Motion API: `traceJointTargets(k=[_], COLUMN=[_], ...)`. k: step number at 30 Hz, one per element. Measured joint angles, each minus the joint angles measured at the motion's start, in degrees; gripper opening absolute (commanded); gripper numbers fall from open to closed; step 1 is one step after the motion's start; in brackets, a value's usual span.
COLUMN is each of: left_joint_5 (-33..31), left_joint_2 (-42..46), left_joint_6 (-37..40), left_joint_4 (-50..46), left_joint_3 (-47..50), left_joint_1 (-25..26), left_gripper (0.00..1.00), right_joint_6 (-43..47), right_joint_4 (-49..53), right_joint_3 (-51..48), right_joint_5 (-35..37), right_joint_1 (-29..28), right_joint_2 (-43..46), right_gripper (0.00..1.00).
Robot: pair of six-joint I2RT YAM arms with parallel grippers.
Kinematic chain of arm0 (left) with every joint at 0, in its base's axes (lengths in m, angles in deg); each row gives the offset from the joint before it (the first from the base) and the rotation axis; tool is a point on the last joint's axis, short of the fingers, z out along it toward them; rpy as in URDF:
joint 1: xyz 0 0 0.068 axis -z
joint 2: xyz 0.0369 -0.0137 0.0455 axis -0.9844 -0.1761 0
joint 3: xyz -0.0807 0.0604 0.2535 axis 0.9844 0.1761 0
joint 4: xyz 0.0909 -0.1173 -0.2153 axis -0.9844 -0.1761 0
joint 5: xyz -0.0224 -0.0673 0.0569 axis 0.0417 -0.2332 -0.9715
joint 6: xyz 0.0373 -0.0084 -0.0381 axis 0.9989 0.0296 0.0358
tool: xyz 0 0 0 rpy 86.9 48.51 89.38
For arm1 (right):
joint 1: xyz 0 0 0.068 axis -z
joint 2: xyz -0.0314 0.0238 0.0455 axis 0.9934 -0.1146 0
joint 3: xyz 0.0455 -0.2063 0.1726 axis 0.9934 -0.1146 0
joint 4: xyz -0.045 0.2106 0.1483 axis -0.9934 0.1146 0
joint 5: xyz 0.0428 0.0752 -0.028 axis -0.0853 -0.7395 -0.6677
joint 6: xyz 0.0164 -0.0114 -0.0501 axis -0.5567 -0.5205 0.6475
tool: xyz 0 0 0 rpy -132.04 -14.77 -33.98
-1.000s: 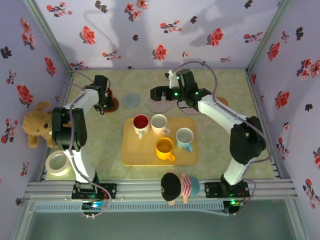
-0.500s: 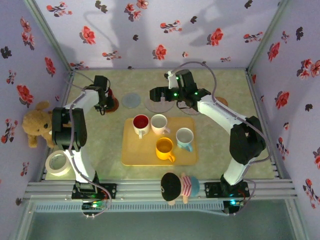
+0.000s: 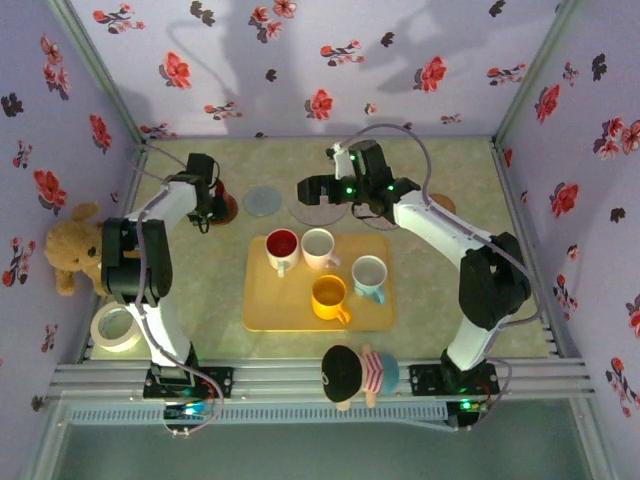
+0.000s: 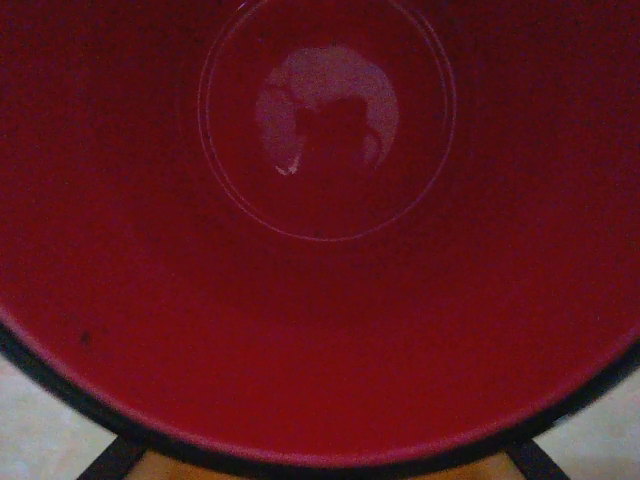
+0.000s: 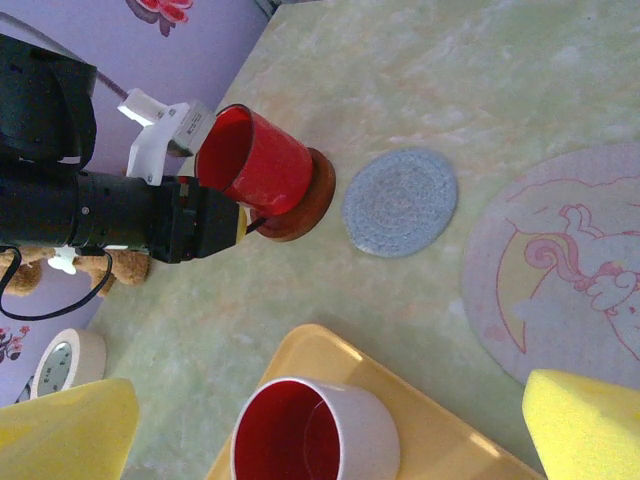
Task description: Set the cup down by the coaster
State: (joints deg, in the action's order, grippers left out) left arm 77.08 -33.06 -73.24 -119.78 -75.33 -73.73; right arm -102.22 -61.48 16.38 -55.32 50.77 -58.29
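Located near the far left corner of the table: a glossy red ceramic cup [image 5: 258,165], base on or just over a round brown coaster [image 5: 305,205]; cannot tell whether fully seated. Clamped at the handle by the left tool [image 5: 232,222], closed narrow on it. Spread wide and holding nothing at the right tool [image 3: 305,188]. Stands about upright: long axis near vertical, mouth pointing up. Advised for the set-down: keep the base level, lower until flat, then release slowly without dragging the handle.
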Motion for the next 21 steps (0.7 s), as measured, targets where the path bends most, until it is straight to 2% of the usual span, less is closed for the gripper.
traceJointTargets(k=[5,17,21], left_joint_5=[0.00,0.04,0.04], left_joint_2=[0.02,0.07,1.40], left_joint_6=[0.04,0.22,0.24], left_joint_4=[-0.20,-3.19,-4.44], left_joint_3=[0.00,0.00,0.02], left_joint_1=[0.00,0.00,0.00], left_gripper=[0.24,0.32,0.38], right_joint_6=[0.00,0.02,0.02], right_joint_4=[0.00,-0.02,-0.02], right_joint_3=[0.00,0.00,0.00], right_joint_5=[0.00,0.02,0.02], right_joint_1=[-0.04,-0.46,-0.52], right_joint_2=[0.00,0.00,0.00], right_gripper=[1.00,1.00,1.00])
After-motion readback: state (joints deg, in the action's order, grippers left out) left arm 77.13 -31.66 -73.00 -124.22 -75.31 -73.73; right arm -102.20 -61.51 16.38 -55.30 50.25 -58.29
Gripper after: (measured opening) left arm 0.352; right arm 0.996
